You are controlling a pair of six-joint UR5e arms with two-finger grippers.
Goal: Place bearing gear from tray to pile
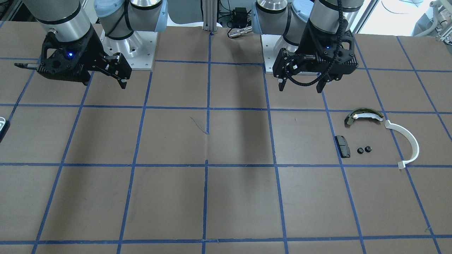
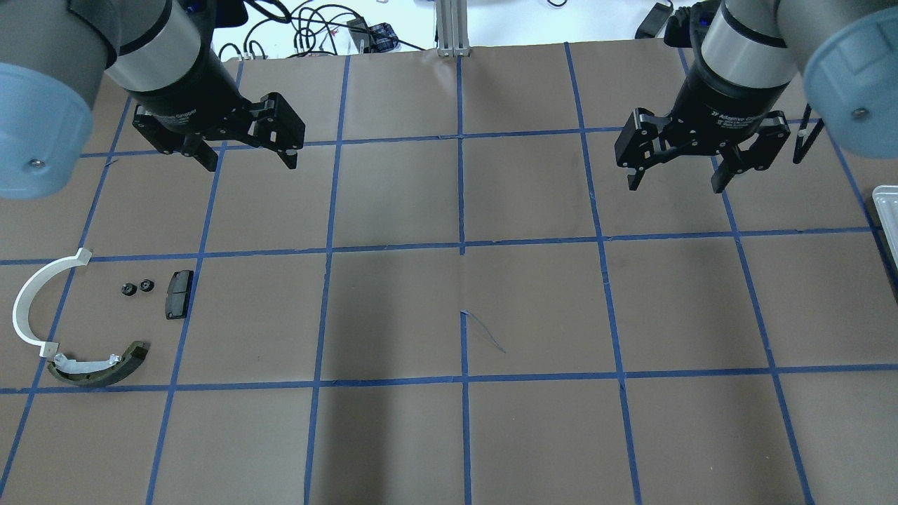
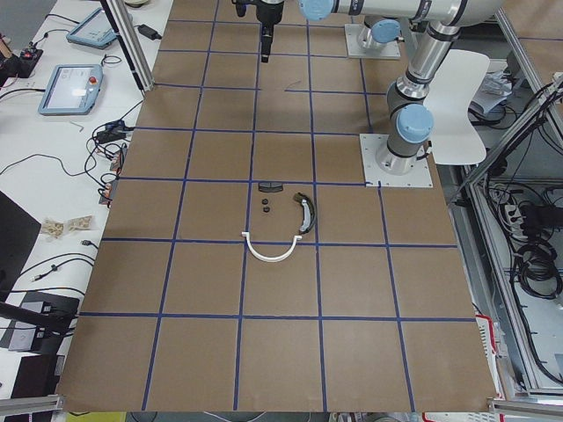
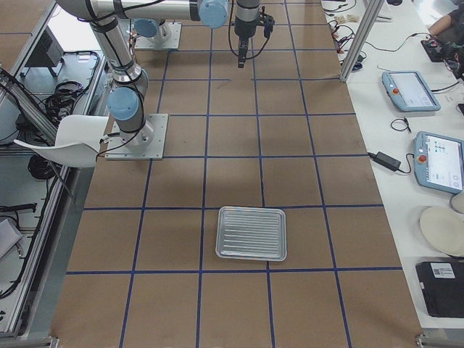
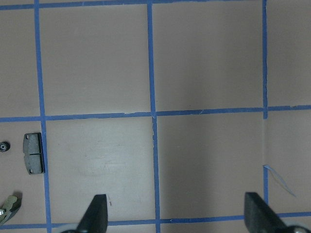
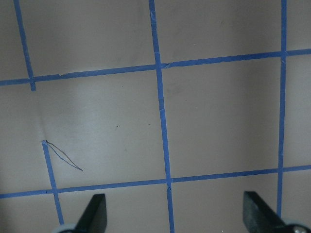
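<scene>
The pile lies on the table at my left: a black pad (image 2: 179,294), an olive-and-white shoe (image 2: 98,365), a white half-ring (image 2: 31,301) and two small black bearing gears (image 2: 137,287). The gears lie side by side next to the pad (image 1: 342,146), as the front view (image 1: 364,150) also shows. The metal tray (image 4: 251,233) at my right shows nothing in it. My left gripper (image 2: 245,151) is open and empty, above the table beyond the pile. My right gripper (image 2: 677,179) is open and empty, above the table left of the tray.
The table is brown paper with a blue tape grid. The tray's edge (image 2: 887,224) shows at the far right of the overhead view. The left wrist view shows the pad (image 5: 33,153) and one gear (image 5: 4,145) at its left edge. Cables lie beyond the table's far edge.
</scene>
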